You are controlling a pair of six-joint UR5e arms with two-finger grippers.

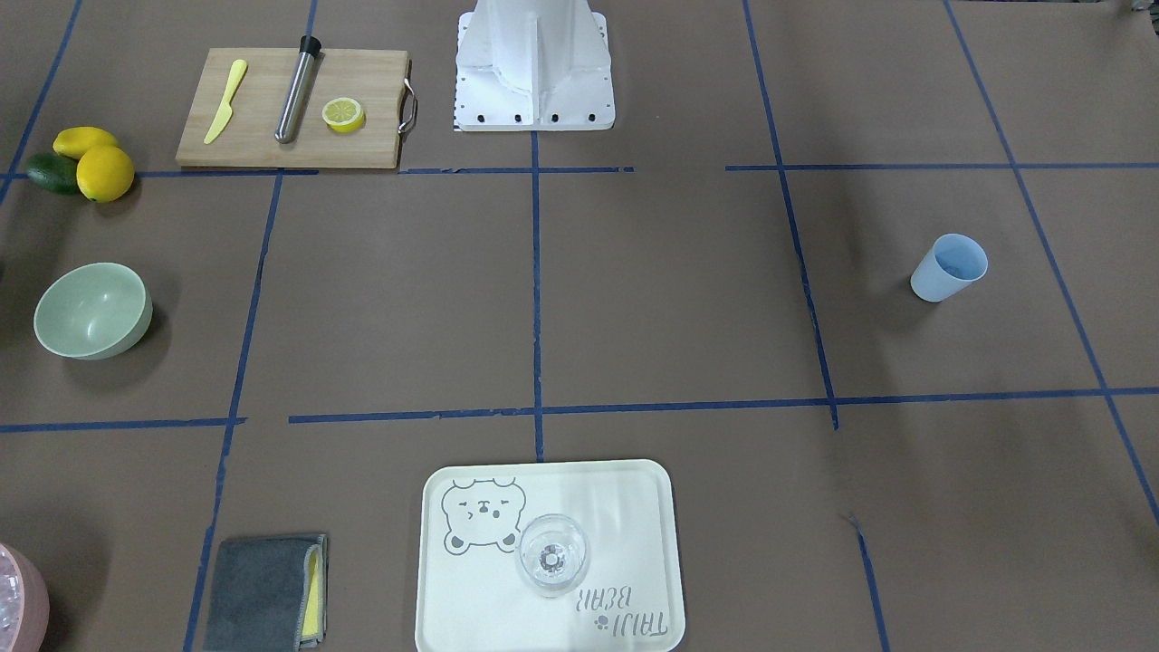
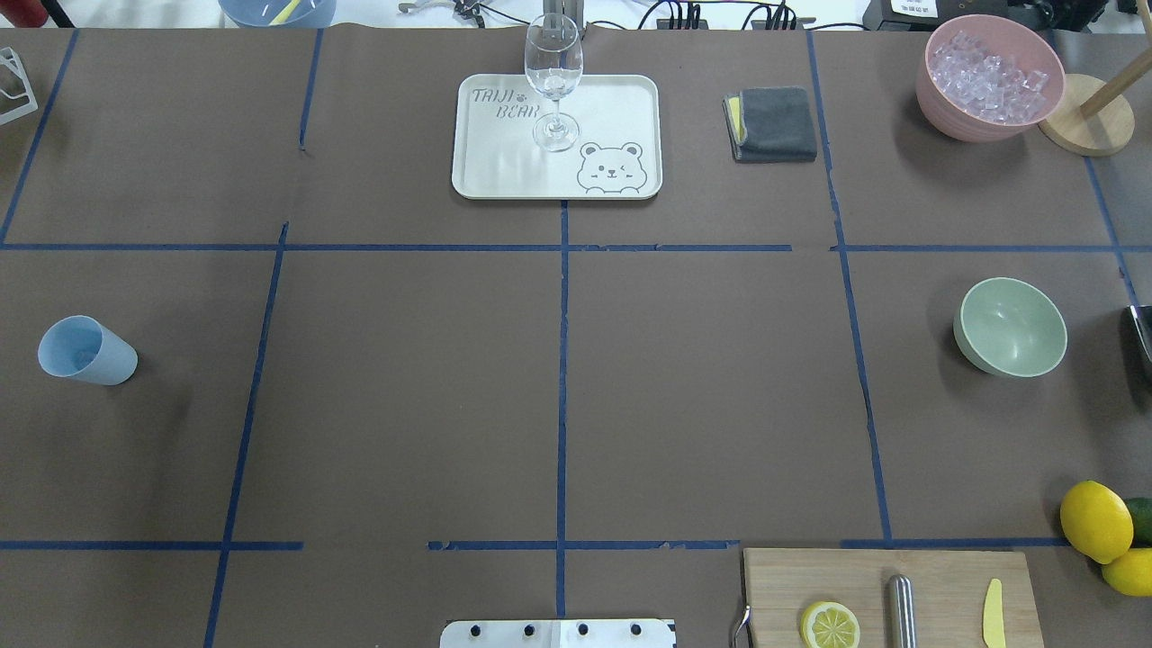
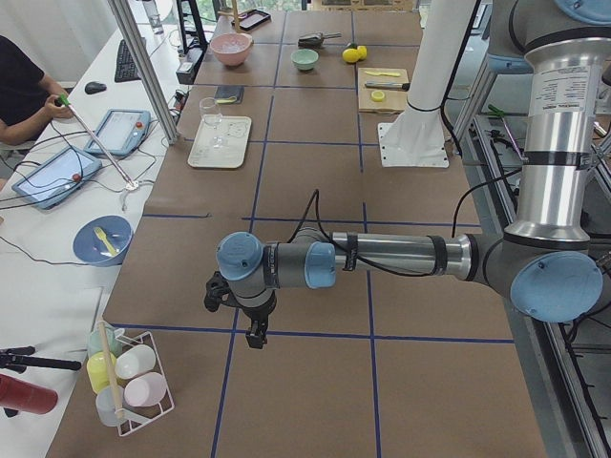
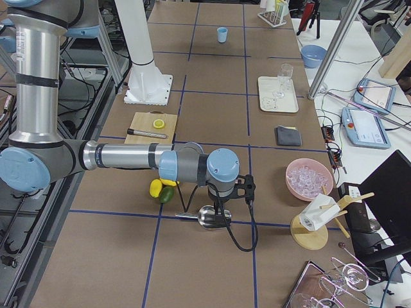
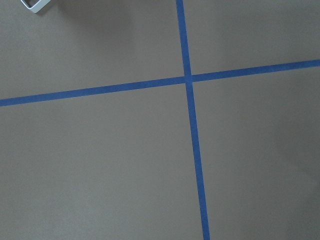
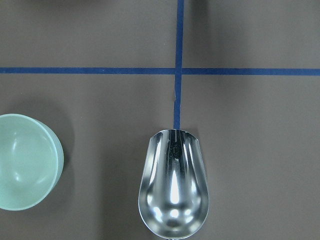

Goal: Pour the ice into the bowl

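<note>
The mint-green bowl stands empty on the robot's right side; it also shows in the front view and at the left of the right wrist view. The ice fills a pink container at the far right corner. A shiny metal scoop lies empty just right of the bowl. My right gripper hangs directly over the scoop; it is open. My left gripper hovers over bare table at the left end; it is open.
A light blue cup stands at the left. A wine glass stands on a white tray. A grey cloth lies beside the tray. A cutting board holds a lemon slice, a steel muddler and a yellow knife. Lemons lie nearby.
</note>
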